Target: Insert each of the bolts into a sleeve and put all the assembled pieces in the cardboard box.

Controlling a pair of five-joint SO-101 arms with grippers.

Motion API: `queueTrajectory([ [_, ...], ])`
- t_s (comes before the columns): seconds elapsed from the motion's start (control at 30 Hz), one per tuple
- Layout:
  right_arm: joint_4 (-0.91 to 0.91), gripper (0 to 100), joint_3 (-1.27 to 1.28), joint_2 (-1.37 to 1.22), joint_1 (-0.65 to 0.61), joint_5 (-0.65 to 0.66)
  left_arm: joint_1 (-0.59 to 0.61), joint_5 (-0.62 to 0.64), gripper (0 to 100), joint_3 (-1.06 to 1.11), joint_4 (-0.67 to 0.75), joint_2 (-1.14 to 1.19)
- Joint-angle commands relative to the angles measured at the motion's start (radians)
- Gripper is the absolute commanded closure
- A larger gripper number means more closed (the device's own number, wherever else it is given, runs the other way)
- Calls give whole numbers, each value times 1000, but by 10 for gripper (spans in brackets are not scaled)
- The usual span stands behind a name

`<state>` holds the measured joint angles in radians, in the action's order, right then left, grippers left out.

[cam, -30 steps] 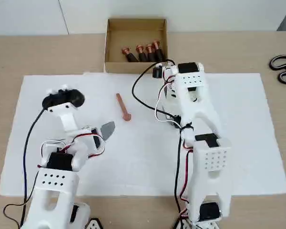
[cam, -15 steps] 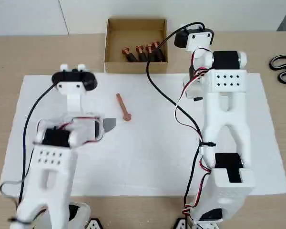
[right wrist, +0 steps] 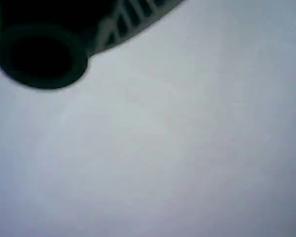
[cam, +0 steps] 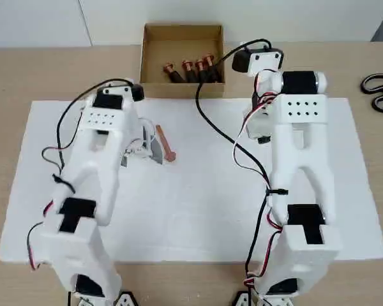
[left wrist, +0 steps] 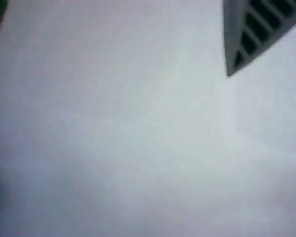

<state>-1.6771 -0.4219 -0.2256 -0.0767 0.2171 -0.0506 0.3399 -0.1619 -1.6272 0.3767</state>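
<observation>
Since half a second ago the left arm has swung forward. In the high view its left gripper now sits just beside the one loose bolt on the white sheet. The cardboard box holds four assembled pieces, and one pair of scissors lies far right. In the left wrist view the sheet is close below, and whether that gripper is open or closed cannot be told. In the right wrist view the right gripper hangs over the sheet, and its grip cannot be told either.

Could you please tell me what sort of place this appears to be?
Probably a lab or hobby workbench: two white plastic robot arms stand at a pale wooden table, with an open brown cardboard box on it.
</observation>
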Motion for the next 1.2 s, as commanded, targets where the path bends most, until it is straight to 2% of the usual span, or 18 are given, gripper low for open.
queueTrajectory([
  [0.0, -5, 995, -5, 67, 2, 3, -37, 92, 710, -188, -80, 58],
  [0.13, -5, 995, -5, 65, 2, 3, -117, 252, 710, -246, -68, 106],
  [0.33, -4, 995, -5, 61, 2, 3, -160, 425, 710, -305, 64, 204],
  [0.77, 4, 995, 11, 58, 4, 8, -112, 540, 717, -420, 74, 361],
  [1.07, 4, 995, 11, 58, 5, 9, -120, 534, 953, -424, 80, 362],
  [1.17, 4, 995, 11, 58, 5, 6, -120, 534, 995, -424, 80, 364],
])
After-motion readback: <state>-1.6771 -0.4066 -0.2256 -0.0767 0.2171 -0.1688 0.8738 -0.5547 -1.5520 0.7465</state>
